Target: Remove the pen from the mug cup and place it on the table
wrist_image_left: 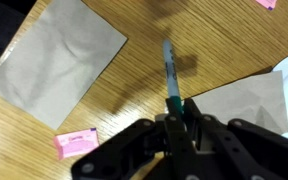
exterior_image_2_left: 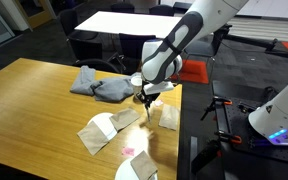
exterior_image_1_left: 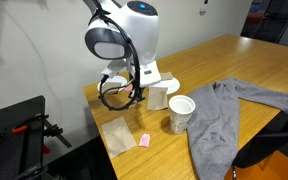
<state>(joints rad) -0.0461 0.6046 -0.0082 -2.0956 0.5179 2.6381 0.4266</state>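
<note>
My gripper (wrist_image_left: pixel 174 112) is shut on the slim teal pen (wrist_image_left: pixel 169 75). The pen points away from the jaws over the light wooden table (wrist_image_left: pixel 134 100). In both exterior views the gripper (exterior_image_1_left: pixel 134 95) (exterior_image_2_left: pixel 144 96) hangs low over the table near its edge, above beige paper sheets. The whitish speckled mug cup (exterior_image_1_left: pixel 181 113) stands upright a little to the side of the gripper, apart from it. No pen shows in the cup.
A grey cloth (exterior_image_1_left: pixel 229 112) (exterior_image_2_left: pixel 99 85) lies bunched beside the cup. Beige paper sheets (exterior_image_1_left: pixel 116 133) (wrist_image_left: pixel 59 55) lie flat near the table edge. A small pink packet (exterior_image_1_left: pixel 144 140) (wrist_image_left: pixel 76 144) lies close by. A shallow white bowl (exterior_image_1_left: pixel 170 86) sits behind the gripper.
</note>
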